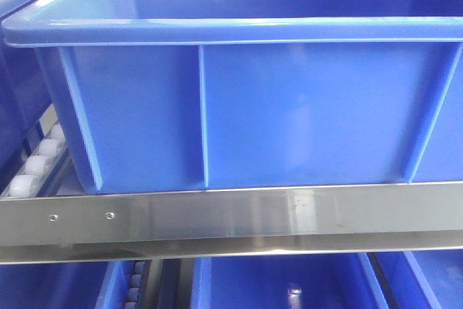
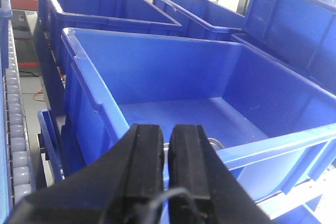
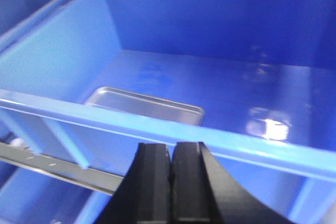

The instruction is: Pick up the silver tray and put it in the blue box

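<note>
The shallow rectangular silver metal tray [image 3: 144, 105] lies flat inside the deep bright-blue plastic box [image 3: 157, 127], apparently delivered; both grippers' fingers [image 2: 168, 156] [image 3: 169, 169] sit pressed together, holding nothing.

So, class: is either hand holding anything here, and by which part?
Nothing is held. The left hand and right hand are both shut and empty; the silver tray lies inside the blue box.
</note>
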You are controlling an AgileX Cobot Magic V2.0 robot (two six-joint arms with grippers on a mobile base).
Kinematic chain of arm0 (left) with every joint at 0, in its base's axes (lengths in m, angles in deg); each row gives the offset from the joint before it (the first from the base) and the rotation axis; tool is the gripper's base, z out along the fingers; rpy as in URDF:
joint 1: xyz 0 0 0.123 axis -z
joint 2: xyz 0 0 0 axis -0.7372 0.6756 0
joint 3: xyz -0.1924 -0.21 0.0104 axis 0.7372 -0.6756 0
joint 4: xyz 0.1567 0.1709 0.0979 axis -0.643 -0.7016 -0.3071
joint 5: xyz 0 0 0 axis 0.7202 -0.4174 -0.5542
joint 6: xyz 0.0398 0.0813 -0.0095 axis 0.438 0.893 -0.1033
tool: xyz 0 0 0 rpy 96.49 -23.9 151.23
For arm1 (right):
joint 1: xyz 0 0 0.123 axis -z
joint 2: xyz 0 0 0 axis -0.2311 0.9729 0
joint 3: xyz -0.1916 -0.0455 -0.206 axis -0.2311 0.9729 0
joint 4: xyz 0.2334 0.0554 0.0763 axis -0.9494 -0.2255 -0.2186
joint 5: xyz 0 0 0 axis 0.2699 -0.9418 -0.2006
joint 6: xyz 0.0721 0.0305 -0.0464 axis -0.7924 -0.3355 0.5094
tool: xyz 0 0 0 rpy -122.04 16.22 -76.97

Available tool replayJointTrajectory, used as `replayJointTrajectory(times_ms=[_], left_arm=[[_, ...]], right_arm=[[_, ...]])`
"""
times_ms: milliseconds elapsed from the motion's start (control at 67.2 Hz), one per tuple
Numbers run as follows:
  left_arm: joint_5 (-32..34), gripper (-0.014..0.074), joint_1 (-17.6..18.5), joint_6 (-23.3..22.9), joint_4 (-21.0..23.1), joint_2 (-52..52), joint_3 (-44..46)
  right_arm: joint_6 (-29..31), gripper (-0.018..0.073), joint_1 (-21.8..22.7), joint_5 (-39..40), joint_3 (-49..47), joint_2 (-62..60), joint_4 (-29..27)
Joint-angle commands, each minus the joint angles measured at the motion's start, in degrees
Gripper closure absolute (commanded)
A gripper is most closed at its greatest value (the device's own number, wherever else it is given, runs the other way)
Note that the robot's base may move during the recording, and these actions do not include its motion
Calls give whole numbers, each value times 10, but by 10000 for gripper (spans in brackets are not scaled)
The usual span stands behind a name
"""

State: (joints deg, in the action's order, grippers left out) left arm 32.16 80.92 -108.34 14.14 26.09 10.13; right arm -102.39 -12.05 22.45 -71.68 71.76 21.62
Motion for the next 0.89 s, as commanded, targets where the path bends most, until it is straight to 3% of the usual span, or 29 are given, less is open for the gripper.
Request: replayJointTrajectory(times_ms=[0, 104, 179, 343, 879], left_arm=[[46, 582, 2, -1, -1, 3, 16], [46, 582, 2, -1, -1, 3, 16], [46, 582, 2, -1, -1, 3, 16], [46, 582, 2, -1, -1, 3, 16], [46, 582, 2, -1, -1, 2, 16]], right_arm=[[29, 507, 38, 79, 24, -27, 7], [82, 507, 104, 182, 105, -81, 1], [119, 507, 146, 244, 154, -114, -36], [148, 507, 192, 293, 236, -166, -63], [147, 507, 199, 272, 258, -194, -63]])
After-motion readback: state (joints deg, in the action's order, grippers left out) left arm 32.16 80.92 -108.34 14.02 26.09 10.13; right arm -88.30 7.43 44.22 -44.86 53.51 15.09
